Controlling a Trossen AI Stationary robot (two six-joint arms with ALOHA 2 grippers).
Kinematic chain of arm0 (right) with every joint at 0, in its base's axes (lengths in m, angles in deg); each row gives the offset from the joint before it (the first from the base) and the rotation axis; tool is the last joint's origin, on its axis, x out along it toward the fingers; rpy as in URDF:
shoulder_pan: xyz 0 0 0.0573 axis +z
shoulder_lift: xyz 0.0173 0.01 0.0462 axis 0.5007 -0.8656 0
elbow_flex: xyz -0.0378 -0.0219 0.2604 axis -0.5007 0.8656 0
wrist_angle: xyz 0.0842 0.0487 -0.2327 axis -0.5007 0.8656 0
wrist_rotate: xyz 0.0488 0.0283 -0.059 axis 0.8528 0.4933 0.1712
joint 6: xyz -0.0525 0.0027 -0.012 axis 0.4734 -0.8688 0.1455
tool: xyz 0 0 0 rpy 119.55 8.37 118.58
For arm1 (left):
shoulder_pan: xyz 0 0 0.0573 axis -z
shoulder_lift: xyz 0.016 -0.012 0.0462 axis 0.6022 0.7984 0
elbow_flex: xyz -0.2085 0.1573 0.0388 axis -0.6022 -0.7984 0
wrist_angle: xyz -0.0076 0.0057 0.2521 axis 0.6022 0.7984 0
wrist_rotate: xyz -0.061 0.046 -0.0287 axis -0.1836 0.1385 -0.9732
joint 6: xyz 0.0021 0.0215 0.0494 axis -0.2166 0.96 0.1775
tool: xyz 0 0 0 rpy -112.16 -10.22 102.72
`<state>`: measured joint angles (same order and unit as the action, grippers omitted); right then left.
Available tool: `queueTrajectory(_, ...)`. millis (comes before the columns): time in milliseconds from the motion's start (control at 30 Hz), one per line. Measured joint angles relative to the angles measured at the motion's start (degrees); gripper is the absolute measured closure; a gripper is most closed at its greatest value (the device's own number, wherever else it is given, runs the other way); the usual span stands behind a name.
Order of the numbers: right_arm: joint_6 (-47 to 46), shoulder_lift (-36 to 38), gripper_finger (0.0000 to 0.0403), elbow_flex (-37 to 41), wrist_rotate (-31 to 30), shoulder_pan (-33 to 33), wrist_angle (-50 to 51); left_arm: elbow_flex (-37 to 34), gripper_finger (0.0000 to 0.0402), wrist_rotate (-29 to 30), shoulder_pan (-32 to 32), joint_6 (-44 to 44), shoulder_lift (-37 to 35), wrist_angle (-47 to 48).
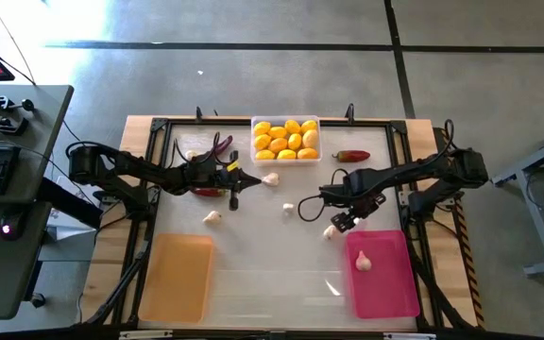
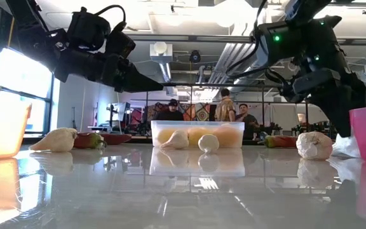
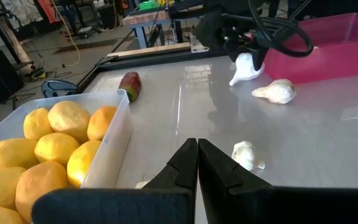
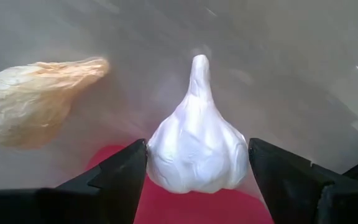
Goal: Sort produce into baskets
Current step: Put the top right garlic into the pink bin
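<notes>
garlic bulb (image 4: 197,149) between right gripper's (image 4: 197,171) spread jaws

The clear basket (image 1: 286,121) at twelve o'clock was filled with lemons (image 1: 286,139). One garlic bulb (image 1: 364,263) lay in the pink basket (image 1: 385,279) at five o'clock; the orange basket (image 1: 176,276) sat at seven o'clock.

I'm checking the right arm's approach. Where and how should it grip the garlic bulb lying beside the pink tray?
Across the bulb's fat rounded body, not the thin stem tip. The right gripper already has open fingers either side of that widest part, so coming straight down from above and closing there looks best.
</notes>
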<state>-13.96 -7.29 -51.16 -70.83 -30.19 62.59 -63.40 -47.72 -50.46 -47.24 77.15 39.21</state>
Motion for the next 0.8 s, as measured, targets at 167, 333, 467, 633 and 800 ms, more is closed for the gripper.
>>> queueTrajectory(167,1.0,0.0,0.0171,0.1,-0.1,0.0,0.0,0.0,0.0402,0.0,0.0,0.0,0.0,0.0)
queueTrajectory(333,4.9,0.0,0.0234,0.1,-0.1,-0.3,0.2,0.0,0.0402,0.0,0.0,0.0,0.0,0.2)
queueTrajectory(467,5.6,0.1,0.0253,0.1,-0.1,-1.0,0.6,0.0,0.0402,0.0,0.0,0.1,0.0,0.0)
queueTrajectory(633,5.5,0.1,0.0249,-3.2,-0.7,-1.3,6.0,0.0,0.0402,0.0,0.0,1.5,0.0,0.0)
queueTrajectory(800,4.7,0.1,0.0248,-11.9,-4.3,0.8,17.7,0.0,0.0402,0.0,0.0,1.6,0.0,-0.1)
